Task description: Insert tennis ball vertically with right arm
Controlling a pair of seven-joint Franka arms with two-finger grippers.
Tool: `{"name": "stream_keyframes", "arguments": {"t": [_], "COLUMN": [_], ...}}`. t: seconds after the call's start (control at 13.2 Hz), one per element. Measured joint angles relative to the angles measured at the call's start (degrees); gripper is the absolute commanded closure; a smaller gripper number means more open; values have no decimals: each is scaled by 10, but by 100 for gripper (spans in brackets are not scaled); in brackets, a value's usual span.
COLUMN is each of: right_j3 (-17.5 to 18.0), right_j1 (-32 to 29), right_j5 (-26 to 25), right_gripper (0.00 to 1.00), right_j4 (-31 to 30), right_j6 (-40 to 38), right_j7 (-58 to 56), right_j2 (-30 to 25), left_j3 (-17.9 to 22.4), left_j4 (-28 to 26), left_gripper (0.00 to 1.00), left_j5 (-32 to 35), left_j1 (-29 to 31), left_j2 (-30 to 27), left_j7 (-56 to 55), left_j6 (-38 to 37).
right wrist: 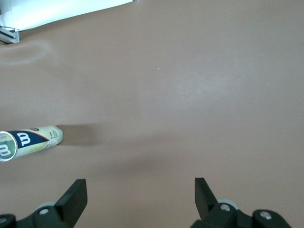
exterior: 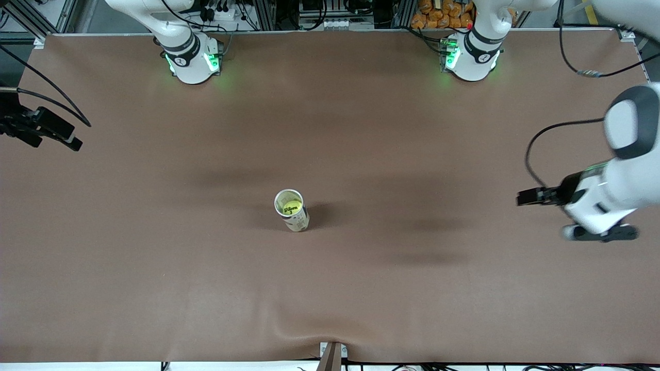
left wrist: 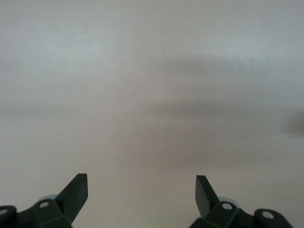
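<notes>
The tennis ball (exterior: 292,207) sits inside the upright can (exterior: 292,211) near the middle of the table, and its top carries dark print. Below that print stands the number 3; the word above it is too small to read with certainty. In the right wrist view the can (right wrist: 29,142) shows a dark blue band with a white letter "W" logo on its side, and part of the same "W" mark appears at the can's rim. The pale part of the can's label holds fine print that cannot be read. Each arm's base carries a small round mark that cannot be made out.
</notes>
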Motion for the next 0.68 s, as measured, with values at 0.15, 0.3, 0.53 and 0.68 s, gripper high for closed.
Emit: {"name": "stream_keyframes", "arguments": {"t": [0.15,0.3,0.53,0.68], "right_j3": [-1,-3,-1,1], "right_j1": [0,0,1,15], "right_j5": [0,0,0,-6], "right_gripper": [0,0,0,0], "right_j4": [0,1,1,1], "right_j6": [-6,-14,-17,-17], "right_j7": [-3,-5,-10,-11], "right_j2": [0,0,0,0], "left_j3": [-14,-81,-152,-170], "left_j4": [0,0,2,2], "left_gripper": [0,0,0,0], "left_j5": [11,47,71,88], "left_j1": [21,75,129,145], "left_j2": [-36,-63,-88,-102], "left_j7": [-10,-24,-43,-44], "left_j6": [-25,-53,-75,-86]}}
